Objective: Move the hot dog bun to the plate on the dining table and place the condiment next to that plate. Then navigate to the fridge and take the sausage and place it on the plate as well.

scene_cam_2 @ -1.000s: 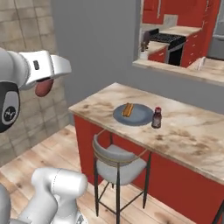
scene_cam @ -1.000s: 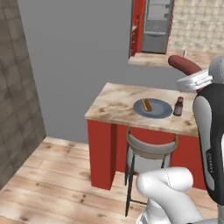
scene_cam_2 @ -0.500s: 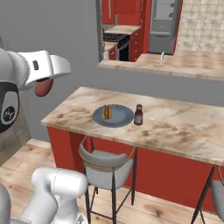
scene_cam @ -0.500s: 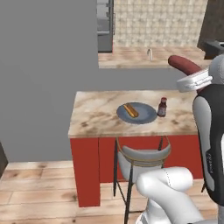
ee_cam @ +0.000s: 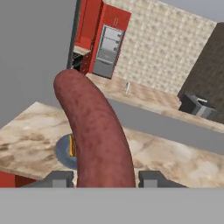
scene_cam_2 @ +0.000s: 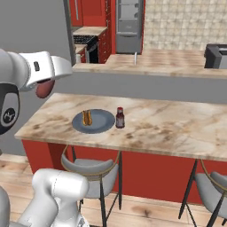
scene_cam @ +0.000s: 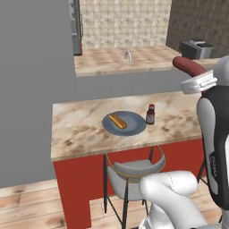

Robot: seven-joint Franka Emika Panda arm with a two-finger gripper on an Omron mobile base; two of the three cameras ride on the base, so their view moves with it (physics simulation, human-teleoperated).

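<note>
Hand view: gripper [ee_cam: 105, 180] clamped on sausage [ee_cam: 94, 131], carried high toward plate [scene_cam: 124, 124] holding hot dog bun [scene_cam: 117, 120], condiment [scene_cam: 150, 114] beside.

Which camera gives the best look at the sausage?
The hand view: the sausage looms close between the gripper fingers. The left base view shows one end; the right base view a tip under the arm.
</note>
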